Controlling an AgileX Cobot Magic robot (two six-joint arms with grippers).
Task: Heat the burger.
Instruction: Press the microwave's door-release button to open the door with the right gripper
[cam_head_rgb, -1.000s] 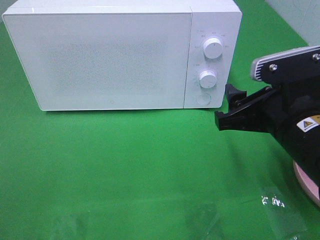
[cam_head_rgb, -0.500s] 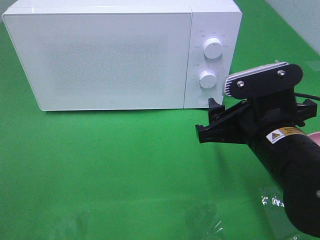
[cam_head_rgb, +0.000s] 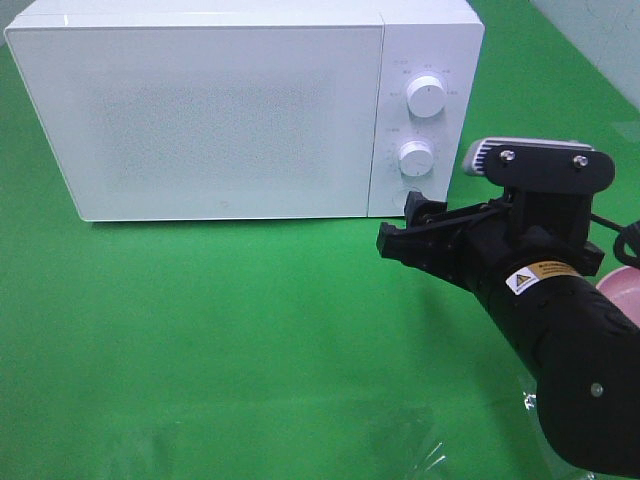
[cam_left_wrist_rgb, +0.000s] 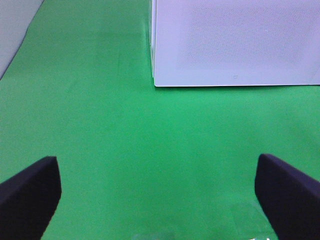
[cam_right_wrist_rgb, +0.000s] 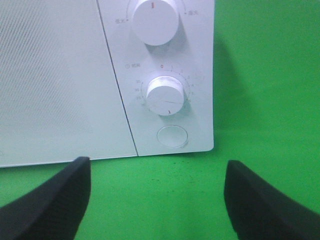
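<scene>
The burger is out of view in every frame. The white microwave (cam_head_rgb: 220, 110) stands at the back with its door shut; it also shows in the right wrist view (cam_right_wrist_rgb: 60, 80) and the left wrist view (cam_left_wrist_rgb: 235, 40). My right gripper (cam_head_rgb: 400, 225) is open and empty, just in front of the control panel's lower corner. In the right wrist view (cam_right_wrist_rgb: 157, 200) it faces the round door button (cam_right_wrist_rgb: 172, 136) below the lower knob (cam_right_wrist_rgb: 164, 96). My left gripper (cam_left_wrist_rgb: 159, 195) is open and empty above the green cloth, back from the microwave's left corner.
A sliver of the pink plate (cam_head_rgb: 627, 292) shows at the right edge behind my right arm. Crinkled clear film (cam_head_rgb: 410, 445) lies on the green cloth near the front. The upper knob (cam_head_rgb: 427, 96) sits above the lower one (cam_head_rgb: 415, 157).
My right arm has moved left and lower, so its gripper now sits in front of the panel's lower corner. It now hides most of the pink plate.
</scene>
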